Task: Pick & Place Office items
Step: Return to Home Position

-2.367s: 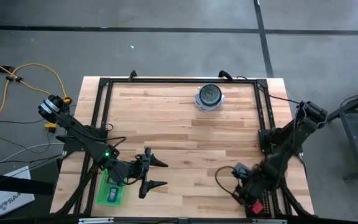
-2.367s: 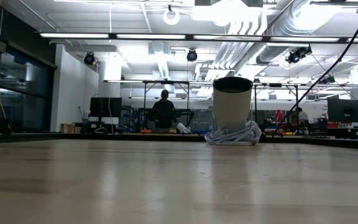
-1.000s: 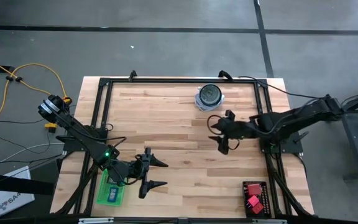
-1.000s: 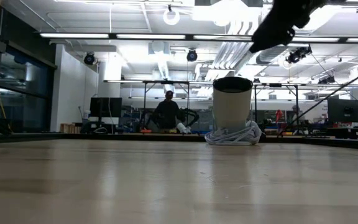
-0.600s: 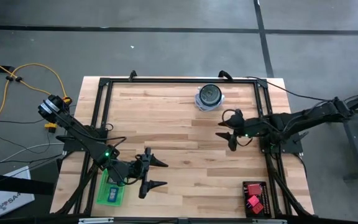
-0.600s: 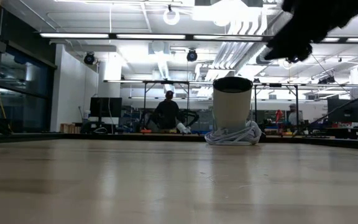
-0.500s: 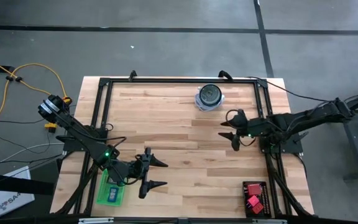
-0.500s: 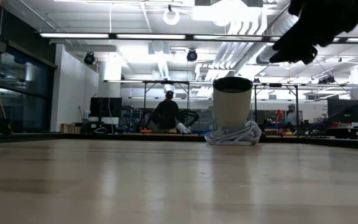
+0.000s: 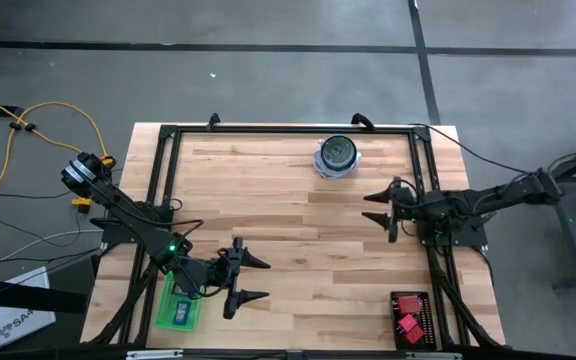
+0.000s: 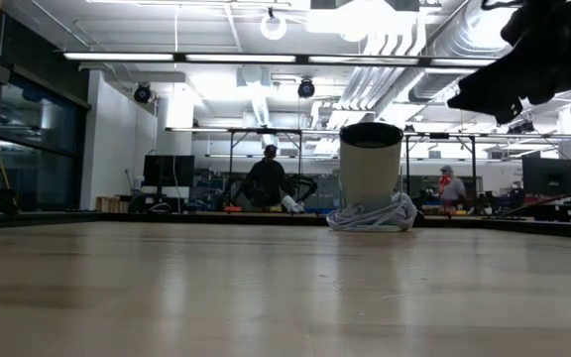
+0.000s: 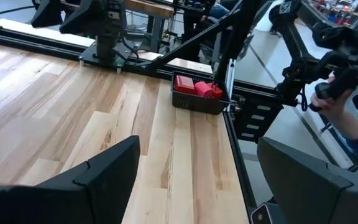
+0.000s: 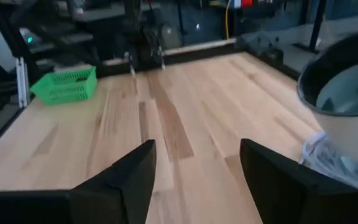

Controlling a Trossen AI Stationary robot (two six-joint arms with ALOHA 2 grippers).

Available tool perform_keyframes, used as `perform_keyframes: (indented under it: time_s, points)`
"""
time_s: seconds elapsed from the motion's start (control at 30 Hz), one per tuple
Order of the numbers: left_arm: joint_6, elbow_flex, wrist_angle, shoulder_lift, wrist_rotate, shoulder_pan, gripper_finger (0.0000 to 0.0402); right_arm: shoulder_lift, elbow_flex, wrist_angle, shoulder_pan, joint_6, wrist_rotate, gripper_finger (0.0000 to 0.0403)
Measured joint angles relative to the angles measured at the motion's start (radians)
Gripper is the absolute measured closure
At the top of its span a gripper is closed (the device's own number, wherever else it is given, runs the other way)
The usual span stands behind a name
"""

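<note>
The left claw hangs over the near left part of the bench, its fingers spread wide apart with nothing between them. Just beside its arm, at the bench's near left corner, sits the green bin with a blue piece lying in it.

The right claw is out over the right side of the bench, near the right rail, pointing toward the middle. Its fingers are also parted and empty. In the low view the right arm shows as a dark shape high up, well above the wood.

The red pieces lie together inside the black bin, which stands at the near right corner, well apart from both claws. In the left wrist view they stretch along most of the bin, touching each other.

A round object with a dark top stands alone near the far edge of the bench, upright, close to the right claw but apart from it.

People show in the room behind the bench in the low view.
</note>
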State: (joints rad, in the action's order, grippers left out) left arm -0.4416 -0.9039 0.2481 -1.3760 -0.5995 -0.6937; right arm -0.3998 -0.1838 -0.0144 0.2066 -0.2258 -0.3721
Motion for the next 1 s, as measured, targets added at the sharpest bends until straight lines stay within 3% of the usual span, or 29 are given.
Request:
perform_keyframes:
  time_s: [0.27,0.67,1.0]
  points:
    - [0.000,0.000,0.000,0.000,0.000,0.000,0.0085,0.118,0.073,-0.059,-0.043,0.066,0.029,0.0183]
    - [0.000,0.000,0.000,0.000,0.000,0.000,0.0085,0.179,0.174,-0.147,-0.118,0.066,0.138,0.0183]
    - [0.000,0.000,0.000,0.000,0.000,0.000,0.0085,0.180,0.175,-0.046,-0.151,0.043,0.157,0.0183]
